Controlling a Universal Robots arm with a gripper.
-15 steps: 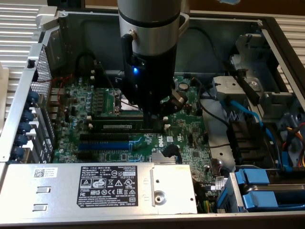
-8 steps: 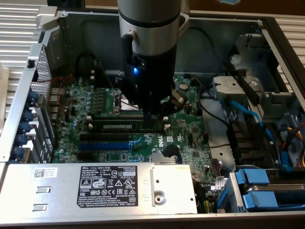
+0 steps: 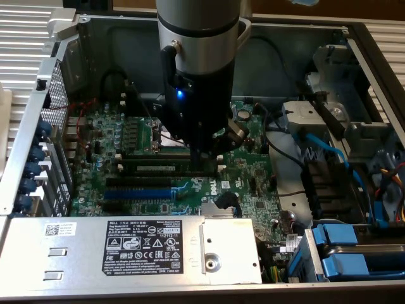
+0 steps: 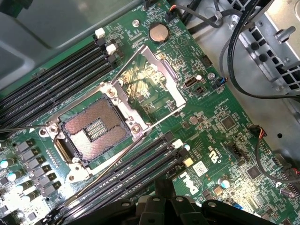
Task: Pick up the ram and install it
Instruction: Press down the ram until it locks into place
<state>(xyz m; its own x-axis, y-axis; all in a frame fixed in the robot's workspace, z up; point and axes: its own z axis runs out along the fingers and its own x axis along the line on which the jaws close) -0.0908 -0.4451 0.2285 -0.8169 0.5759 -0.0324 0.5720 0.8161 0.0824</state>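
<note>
The arm's gripper [image 3: 204,166] is low over the motherboard [image 3: 253,183], w/ its tip at the memory slots just next to the open CPU socket [image 4: 96,129]. The fingers are shut tight. A long green stick, prob. the ram [image 3: 155,163], lies in a slot right by the tip, on the side toward the exterior view's left. I can't tell if the fingers touch it, but they don't pinch it.

What could go wrong: if the ram sits crooked in the slot, a push could bend it or hurt the slot. The white end clips [image 4: 177,143] may not snap shut. The open CPU socket is near, so a slip could hit its tiny pins.

The ram's long side runs along the slot, left-right in the exterior view, and it stands on its thin edge.
</note>
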